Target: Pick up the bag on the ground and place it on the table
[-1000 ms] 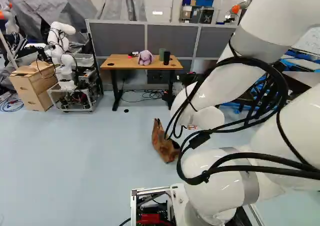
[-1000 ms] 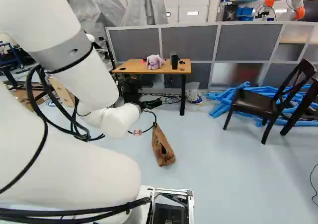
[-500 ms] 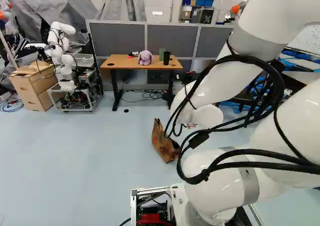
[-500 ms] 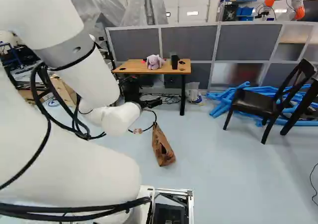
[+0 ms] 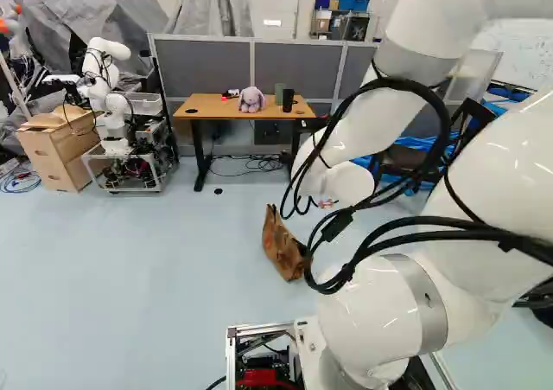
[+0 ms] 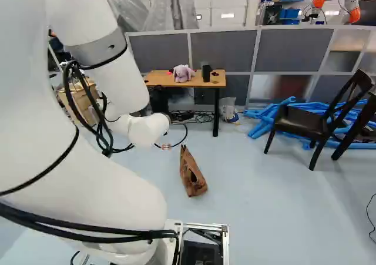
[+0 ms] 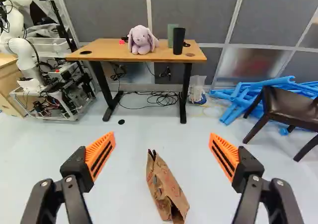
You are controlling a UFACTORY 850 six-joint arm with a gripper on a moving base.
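On the floor (image 7: 44, 149) the bag (image 7: 166, 184) sat ungripped.
The gripper (image 7: 162, 138) was spread wide, holding nothing; an off-centre descent risked crumpling or shoving it.

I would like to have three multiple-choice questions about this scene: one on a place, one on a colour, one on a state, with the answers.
1. Where is the paper bag?
A) on the table
B) on the floor
C) on the chair

2. What colour is the plush toy?
A) bright green
B) black
C) pale purple

3. What is the state of the gripper?
A) open
B) shut on the plush toy
C) shut on the paper bag

Answers:
1 B: both base views show it resting there.
2 C: its fur looks pale purple in the wrist view.
3 A: its fingers stand wide apart, gripping nothing.
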